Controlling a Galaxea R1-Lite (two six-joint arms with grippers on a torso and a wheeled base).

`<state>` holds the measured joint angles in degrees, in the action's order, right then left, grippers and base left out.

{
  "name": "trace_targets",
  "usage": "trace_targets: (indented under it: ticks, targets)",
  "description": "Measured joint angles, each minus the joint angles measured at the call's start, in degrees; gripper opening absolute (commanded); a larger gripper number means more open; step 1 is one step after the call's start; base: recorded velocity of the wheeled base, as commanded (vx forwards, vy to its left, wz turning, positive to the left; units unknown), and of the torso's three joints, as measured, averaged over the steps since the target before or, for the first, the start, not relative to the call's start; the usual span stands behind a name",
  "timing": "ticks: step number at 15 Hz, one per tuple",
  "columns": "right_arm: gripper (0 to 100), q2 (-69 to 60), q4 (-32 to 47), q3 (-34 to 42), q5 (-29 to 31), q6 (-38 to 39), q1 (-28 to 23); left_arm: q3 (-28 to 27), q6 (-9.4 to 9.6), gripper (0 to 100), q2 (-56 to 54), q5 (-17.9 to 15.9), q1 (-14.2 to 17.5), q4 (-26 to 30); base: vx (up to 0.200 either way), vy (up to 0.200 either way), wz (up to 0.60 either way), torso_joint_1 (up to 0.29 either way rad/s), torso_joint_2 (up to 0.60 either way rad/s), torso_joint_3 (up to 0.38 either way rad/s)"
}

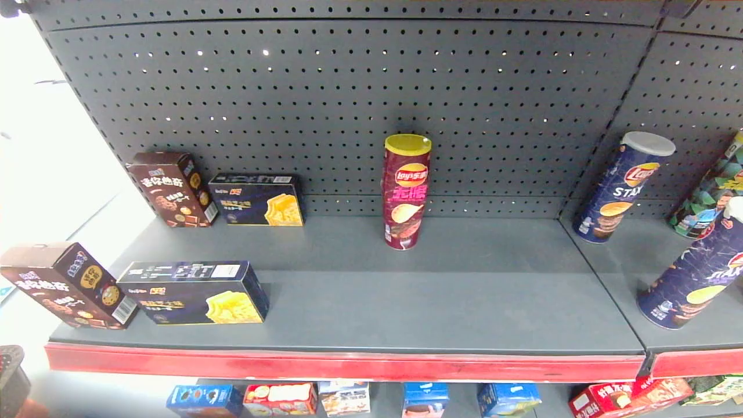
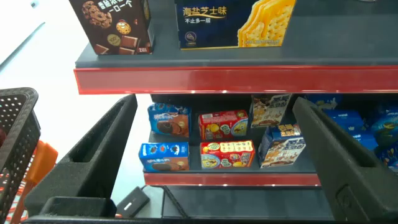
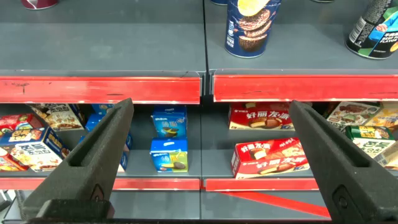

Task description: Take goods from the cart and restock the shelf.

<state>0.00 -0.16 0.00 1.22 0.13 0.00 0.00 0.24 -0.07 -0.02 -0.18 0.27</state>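
Maroon chip can (image 1: 406,191) upright at centre-back; wide grey shelf deck (image 1: 464,290) runs forward to the red front lip (image 1: 348,366). Jaws apart on left gripper (image 2: 211,165) and right gripper (image 3: 210,165).

This is a shop aisle, of the supermarket or convenience-store kind. A grey metal shelf (image 1: 441,290) backs onto a perforated panel (image 1: 348,87), and a red price rail (image 1: 348,367) runs along its front edge, as on retail display units. Packaged snacks stand on it facing outward: a maroon crisp tube (image 1: 406,191), blue crisp tubes (image 1: 621,186), brown biscuit boxes (image 1: 174,188) and dark-blue cracker boxes (image 1: 197,293). On the tier below, small biscuit boxes (image 2: 224,146) and red snack boxes (image 3: 270,158) sit in stacked rows behind another red rail. A black lattice basket (image 2: 18,137) stands beside the unit.
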Motion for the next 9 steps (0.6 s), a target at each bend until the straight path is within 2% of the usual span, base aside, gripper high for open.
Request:
trace_targets:
  ticks: [9]
  targets:
    - [100, 0.00, 0.00, 0.00, -0.02, -0.04, 0.00, 0.00, 0.02, 100, 0.00, 0.02, 0.00, 0.00, 0.000, 0.000, 0.00, 0.000, 0.00, 0.000]
